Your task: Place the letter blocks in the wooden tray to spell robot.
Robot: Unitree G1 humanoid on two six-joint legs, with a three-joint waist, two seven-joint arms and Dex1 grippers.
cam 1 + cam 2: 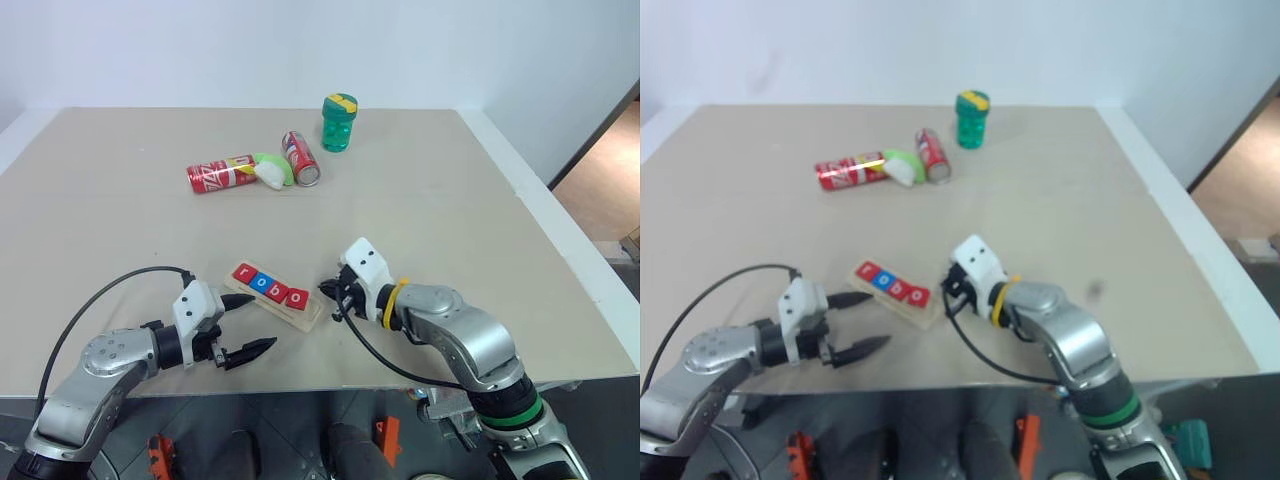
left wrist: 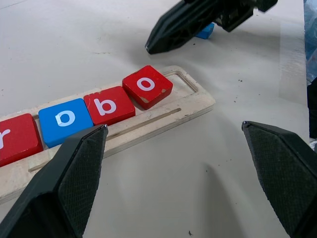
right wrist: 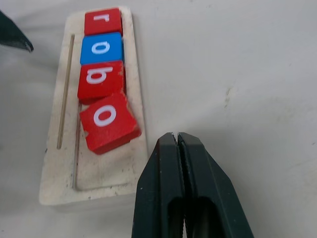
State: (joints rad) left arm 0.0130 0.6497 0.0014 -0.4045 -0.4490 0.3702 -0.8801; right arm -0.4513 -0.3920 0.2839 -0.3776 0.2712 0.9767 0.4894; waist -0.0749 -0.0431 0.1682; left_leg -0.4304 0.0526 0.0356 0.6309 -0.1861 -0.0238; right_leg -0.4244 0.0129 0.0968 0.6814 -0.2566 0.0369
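**Four tiles in the tray, a blue one behind the right gripper**

The beige table (image 1: 420,230) spans most of the head view, its pale edge running along the right side. In the lower centre of that frame lies the wooden tray (image 1: 312,314), set on a slant from upper left to lower right. Four letter blocks sit in it: a red r (image 3: 102,21), a blue o (image 3: 101,48), a red b (image 3: 100,79) and a red o (image 3: 108,122). The last red o is skewed, its corner hanging over the tray's long edge, and the slot past it at the tray's end is bare wood.

The left gripper (image 1: 245,326) is at the lower left of the head view, just beside the tray's near edge, its two black fingers (image 2: 69,183) spread wide apart with nothing between them. The right gripper (image 1: 330,292) is just right of the tray's bare end; its fingers (image 3: 185,188) are pressed together on nothing, tips close by the tray's corner. In the left wrist view a small blue block (image 2: 205,31) lies on the table behind those closed fingers, its letter hidden.

In the upper centre of the head view, well apart from the tray, lie two red soda cans (image 1: 222,174) on their sides with a green and white object (image 1: 272,170) between them, and a green jar (image 1: 339,123) stands upright behind them.
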